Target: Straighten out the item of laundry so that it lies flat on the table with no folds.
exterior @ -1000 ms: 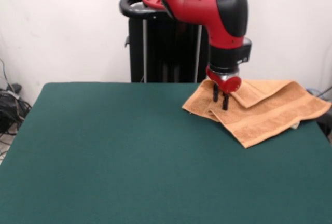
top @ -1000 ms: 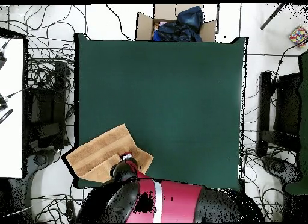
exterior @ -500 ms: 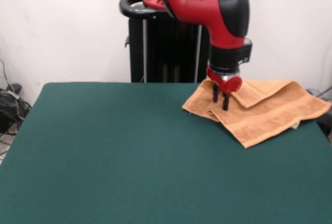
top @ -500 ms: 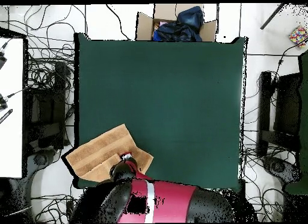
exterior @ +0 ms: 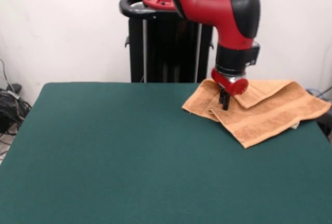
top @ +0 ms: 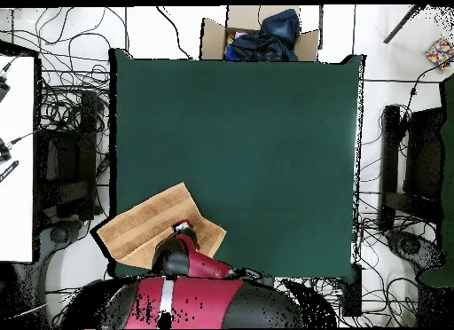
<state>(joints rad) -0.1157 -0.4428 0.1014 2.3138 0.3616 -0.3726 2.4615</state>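
The item of laundry (exterior: pixel 267 111) is an orange-tan towel lying at the far right of the dark green table (exterior: pixel 124 151). Its left part is folded over itself, and a white label shows at its right edge. In the overhead view the towel (top: pixel 142 222) lies at the table's (top: pixel 266 140) lower left corner, and one end reaches past the table edge. My gripper (exterior: pixel 224 102) points down onto the folded left part of the towel, at or just above the cloth. From above, the gripper (top: pixel 183 229) shows at the towel's right end, with the red arm covering the cloth below it.
A cardboard box (top: pixel 257 35) with dark clothes stands beyond the table's top edge in the overhead view. Cables lie on the floor on both sides. A white surface (top: pixel 16 158) is at the left, and black stands (top: pixel 410 162) are at the right.
The arm has swung: in the front view the wrist moved a little right over the towel, and the gripper turned. The towel lies as before.
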